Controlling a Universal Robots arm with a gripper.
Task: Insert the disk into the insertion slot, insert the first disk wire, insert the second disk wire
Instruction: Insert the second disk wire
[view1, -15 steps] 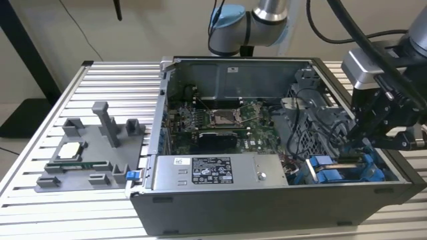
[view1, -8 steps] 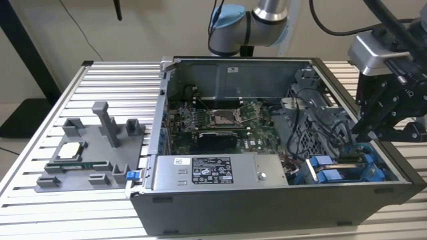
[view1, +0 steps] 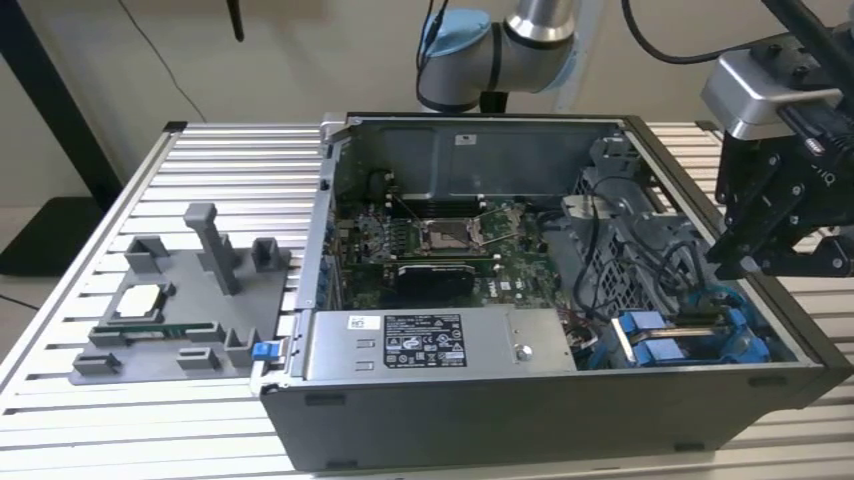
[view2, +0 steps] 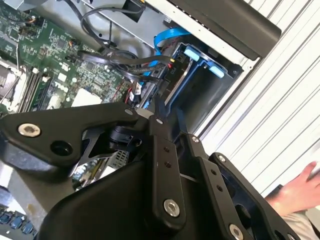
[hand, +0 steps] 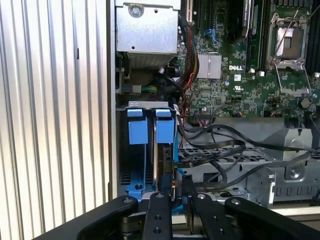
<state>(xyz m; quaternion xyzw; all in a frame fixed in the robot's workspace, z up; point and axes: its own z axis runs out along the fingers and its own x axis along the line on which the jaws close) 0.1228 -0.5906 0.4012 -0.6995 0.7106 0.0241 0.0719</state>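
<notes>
The disk (hand: 166, 167) stands edge-on in the insertion slot (hand: 142, 172), a blue-fitted bay of the grey drive cage, under two blue tabs. My gripper (hand: 177, 194) has its black fingers open over the disk's near end, which they hide. In the exterior view the gripper (view1: 737, 268) hangs over the case's right-hand edge, just above the blue drive cage (view1: 681, 335) where the disk (view1: 697, 321) shows as a thin strip. In the second wrist view the fingertips (view2: 148, 111) stand apart beside the blue bay (view2: 200, 70). Black disk wires (hand: 227, 147) lie loose over the cage.
The open computer case (view1: 534, 420) lies on a slatted aluminium table (view1: 80, 420). Inside are the motherboard (view1: 441, 240) and a labelled power supply (view1: 427, 345). A grey fixture (view1: 174, 310) with parts stands at the exterior view's left. A person's hand (view2: 300, 187) rests on the table.
</notes>
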